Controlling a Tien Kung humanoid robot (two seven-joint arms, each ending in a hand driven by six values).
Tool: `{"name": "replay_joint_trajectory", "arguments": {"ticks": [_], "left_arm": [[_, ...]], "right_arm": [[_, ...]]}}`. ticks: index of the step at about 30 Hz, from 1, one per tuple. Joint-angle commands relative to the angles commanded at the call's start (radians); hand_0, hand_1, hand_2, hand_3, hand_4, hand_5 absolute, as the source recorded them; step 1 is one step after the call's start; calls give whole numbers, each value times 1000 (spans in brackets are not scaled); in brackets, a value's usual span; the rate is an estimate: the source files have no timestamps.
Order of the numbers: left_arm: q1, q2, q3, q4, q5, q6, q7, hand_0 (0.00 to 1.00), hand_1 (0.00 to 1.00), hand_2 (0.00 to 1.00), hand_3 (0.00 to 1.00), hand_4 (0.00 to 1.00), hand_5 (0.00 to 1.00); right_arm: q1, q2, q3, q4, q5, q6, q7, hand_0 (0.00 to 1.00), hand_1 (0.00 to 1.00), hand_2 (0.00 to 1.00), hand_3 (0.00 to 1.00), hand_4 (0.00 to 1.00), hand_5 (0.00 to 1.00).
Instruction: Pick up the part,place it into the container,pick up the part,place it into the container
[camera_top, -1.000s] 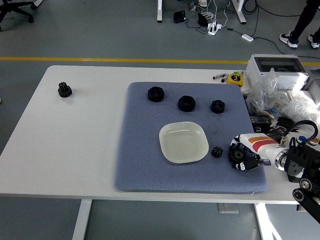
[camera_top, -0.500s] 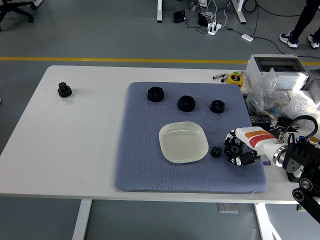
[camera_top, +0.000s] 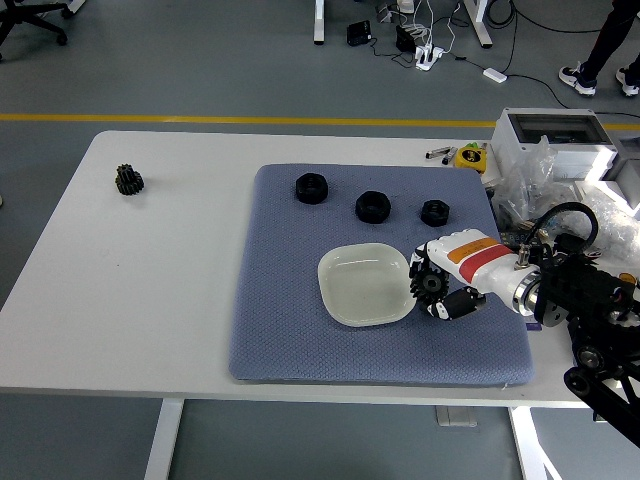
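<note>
Your right robot hand (camera_top: 437, 292), right of centre beside the empty container (camera_top: 366, 284), curls over a small part I cannot confirm gripped; nothing placed yet.

three black nut-like parts (camera_top: 311, 188) (camera_top: 372, 207) (camera_top: 434, 212) lie in a row on the far mat. pale square container (camera_top: 365, 285) sits open, mid-mat. black gear (camera_top: 128, 180) lies far left.

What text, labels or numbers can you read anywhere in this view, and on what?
None is legible.
The right hand carries red and orange stripes, no lettering.
The yellow tape measure shows a dark mark, too small to read.
Any print on the plastic bags is blurred.
</note>
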Motion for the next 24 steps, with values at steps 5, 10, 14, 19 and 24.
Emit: {"name": "replay_joint_trajectory", "arguments": {"ticks": [5, 10, 14, 19, 24], "left_arm": [[4, 1, 2, -1, -3, -1, 0, 722, 720, 755, 611, 677, 577], [5, 1, 1, -2, -2, -2, 2, 722, 720, 755, 611, 677, 577], [4, 1, 3, -2, -4, -2, 2, 722, 720, 755, 611, 678, 578], [3, 3, 4, -3, -6, -3, 2, 722, 720, 754, 610, 680, 579], [1, 4, 4, -4, -6, -3, 2, 722, 719, 754, 611, 681, 579]], "right_arm": [[64, 53, -65, -30, 2, -8, 1, 352, 394, 449, 459, 585, 34], [144, 102, -162, -90, 25, -11, 2, 352, 394, 449, 459, 585, 34], [204, 131, -224, -136, 36, -2, -3, 339, 396, 452, 461, 596, 46], [252, 167, -262, -199, 54, -26, -5, 328, 399, 459, 470, 573, 88], [286, 194, -278, -252, 50, -31, 3, 303, 425, 514, 534, 693, 178]]}}
